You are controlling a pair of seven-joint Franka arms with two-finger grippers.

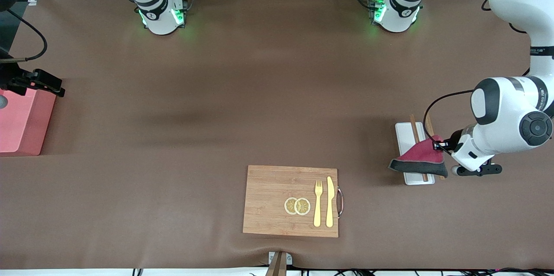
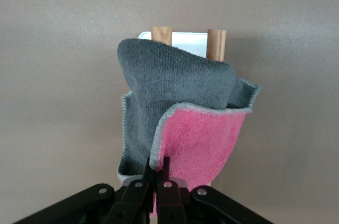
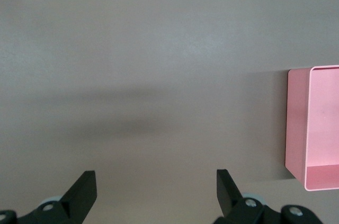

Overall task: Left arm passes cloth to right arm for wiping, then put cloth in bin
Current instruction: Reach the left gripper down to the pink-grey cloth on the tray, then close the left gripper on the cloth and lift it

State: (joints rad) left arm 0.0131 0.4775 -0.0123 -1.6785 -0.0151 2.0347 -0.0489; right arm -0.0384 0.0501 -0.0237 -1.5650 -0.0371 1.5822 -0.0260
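The cloth (image 1: 417, 157), maroon-red with a dark grey border, hangs from my left gripper (image 1: 438, 145), which is shut on its edge just above the white tray at the left arm's end of the table. In the left wrist view the cloth (image 2: 180, 102) shows a pink face and a grey face, pinched between the shut fingers of my left gripper (image 2: 157, 163). The pink bin (image 1: 21, 120) stands at the right arm's end. My right gripper (image 1: 55, 88) hovers high above the table, open and empty (image 3: 156, 179), with the bin (image 3: 318, 128) beside it.
A white oblong tray (image 1: 407, 133) with brown chopsticks (image 1: 414, 128) lies under the cloth. A wooden board (image 1: 268, 189) near the front camera carries two lemon slices (image 1: 297, 206), a yellow fork (image 1: 318, 202) and a yellow knife (image 1: 330, 200).
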